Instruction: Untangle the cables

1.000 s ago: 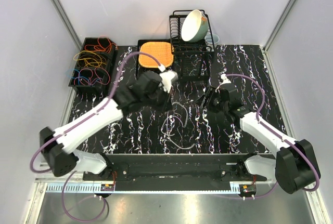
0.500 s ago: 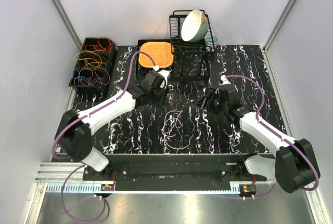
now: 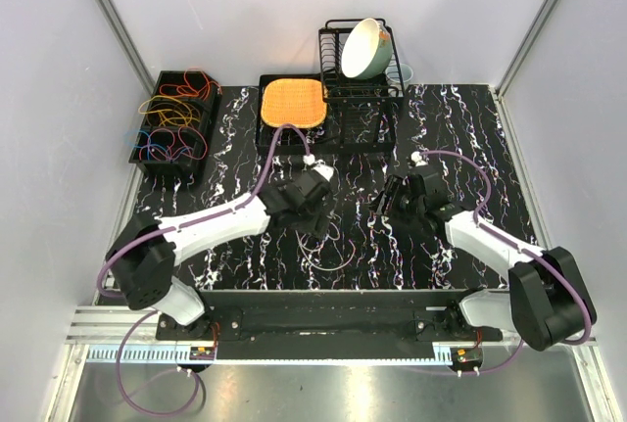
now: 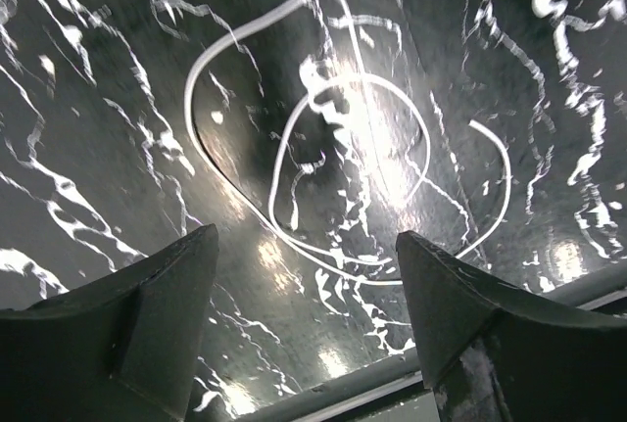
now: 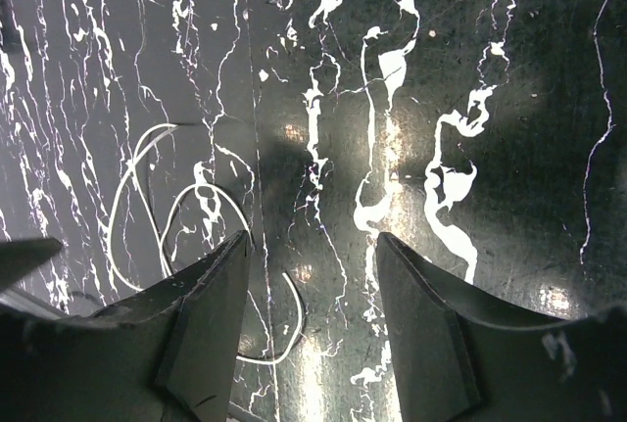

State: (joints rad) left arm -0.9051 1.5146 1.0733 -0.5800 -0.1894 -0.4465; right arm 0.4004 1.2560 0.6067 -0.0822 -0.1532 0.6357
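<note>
A black marble-patterned table point(image 3: 460, 128) carried a crate point(image 3: 207, 133) of coloured cables point(image 3: 171, 118) at its rear-left corner. The left claw point(image 4: 306, 285) hung with jaws apart and empty above a pale cable point(image 4: 188, 109) lying in overlapping loops near the front edge. The right claw point(image 5: 312, 295) waited nearby, likewise spread and empty. Closing where the loops crossed could pinch two strands and tighten the tangle.

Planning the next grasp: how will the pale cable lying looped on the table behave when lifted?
The pale cable is thin and lies in loose overlapping loops, so it will likely flop and sag. It looks light, probably sliding on the glossy table if pushed. Its crossing loops may tighten when pulled.
</note>
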